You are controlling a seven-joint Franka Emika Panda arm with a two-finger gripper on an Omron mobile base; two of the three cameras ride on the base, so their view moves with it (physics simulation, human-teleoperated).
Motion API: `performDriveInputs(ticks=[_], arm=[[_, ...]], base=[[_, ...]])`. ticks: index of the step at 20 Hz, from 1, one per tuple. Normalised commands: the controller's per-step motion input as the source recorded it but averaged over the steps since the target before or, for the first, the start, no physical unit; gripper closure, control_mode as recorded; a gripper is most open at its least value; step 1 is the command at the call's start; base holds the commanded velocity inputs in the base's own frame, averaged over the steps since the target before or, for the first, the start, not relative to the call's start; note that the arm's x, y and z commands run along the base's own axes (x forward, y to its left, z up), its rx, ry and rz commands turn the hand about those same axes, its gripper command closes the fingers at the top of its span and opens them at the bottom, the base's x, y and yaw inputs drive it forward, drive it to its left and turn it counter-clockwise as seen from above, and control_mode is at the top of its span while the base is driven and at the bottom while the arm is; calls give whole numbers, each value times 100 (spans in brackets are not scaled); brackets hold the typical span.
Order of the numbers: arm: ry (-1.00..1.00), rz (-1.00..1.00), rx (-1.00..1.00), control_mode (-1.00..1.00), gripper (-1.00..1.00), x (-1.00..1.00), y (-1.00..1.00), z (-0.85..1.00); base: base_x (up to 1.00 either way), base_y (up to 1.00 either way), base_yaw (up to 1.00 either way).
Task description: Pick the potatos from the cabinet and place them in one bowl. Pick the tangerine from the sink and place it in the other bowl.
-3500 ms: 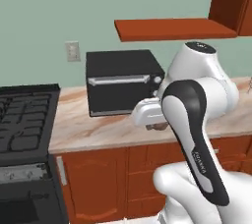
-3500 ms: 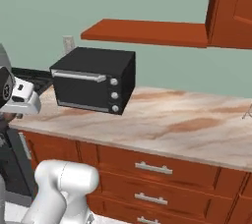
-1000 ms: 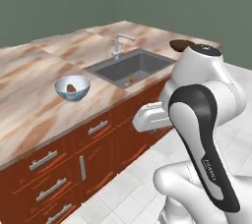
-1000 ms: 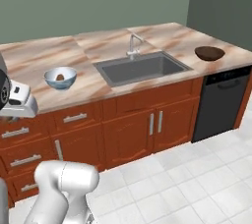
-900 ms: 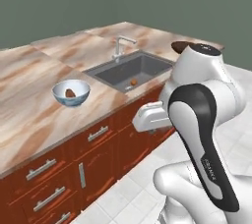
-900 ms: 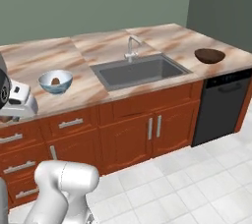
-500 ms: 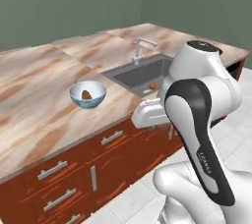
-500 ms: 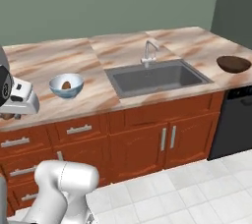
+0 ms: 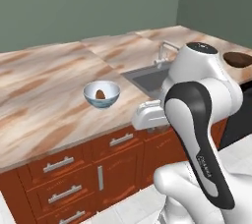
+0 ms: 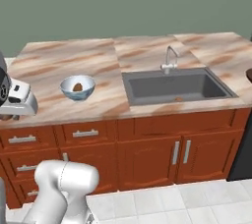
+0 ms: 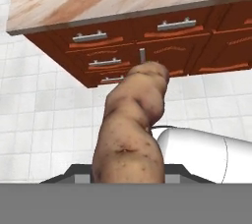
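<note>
Marble counter point(image 10: 98, 58), tiled floor point(image 10: 162, 203)

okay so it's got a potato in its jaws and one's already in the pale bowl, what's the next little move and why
Probably carry the held potato up over the counter toward the pale bowl. The jaws are shut on it low in front of the drawers, and the bowl already holds one potato.

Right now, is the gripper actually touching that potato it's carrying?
Touching. The hand view shows the potato rising straight from the shut gripper, clamped with no gap.
</note>
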Motion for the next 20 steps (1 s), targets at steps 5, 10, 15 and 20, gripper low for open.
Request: performDriveInputs(ticks=[5, 10, 15, 20], arm=[[0, 0, 0, 100, 100, 0, 0, 0], [0, 0, 0, 100, 100, 0, 0, 0], [0, 0, 0, 100, 100, 0, 0, 0], [0, 0, 0, 100, 100, 0, 0, 0]], base=[[54, -66, 16], [99, -49, 8], [61, -13, 11], [16, 51, 18]])
